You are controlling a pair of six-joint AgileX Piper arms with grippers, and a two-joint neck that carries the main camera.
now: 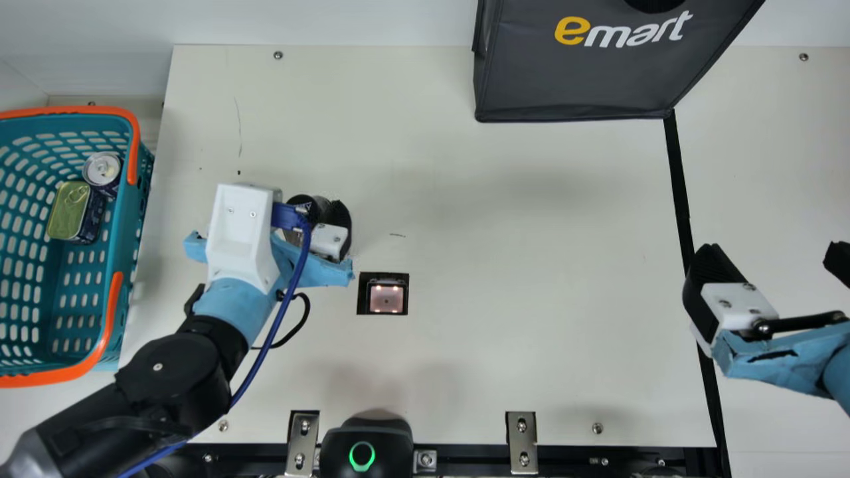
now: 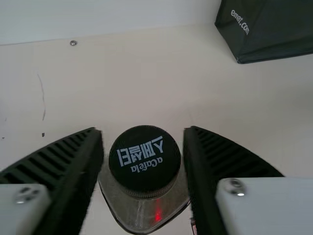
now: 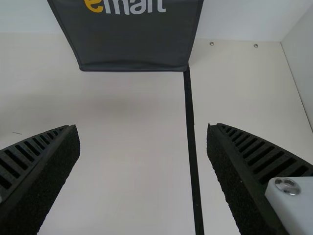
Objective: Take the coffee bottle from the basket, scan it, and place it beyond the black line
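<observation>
Neatly white-lettered cap (image 2: 144, 159), coffee bottle (image 2: 139, 213) in left hand (image 1: 311, 218), printed bag (image 1: 571, 83)

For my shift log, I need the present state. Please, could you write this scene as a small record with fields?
target: coffee bottle, dark cap, outside the basket
left tool: closed on the bottle from both sides
right tool: open, nothing between its fingers
basket: holds a round can and a green-topped tin
scan window: set in the table, lit
black line: bottle not yet beyond it
bag: dark, at the line's far end
bottle scanned: cannot tell
</observation>
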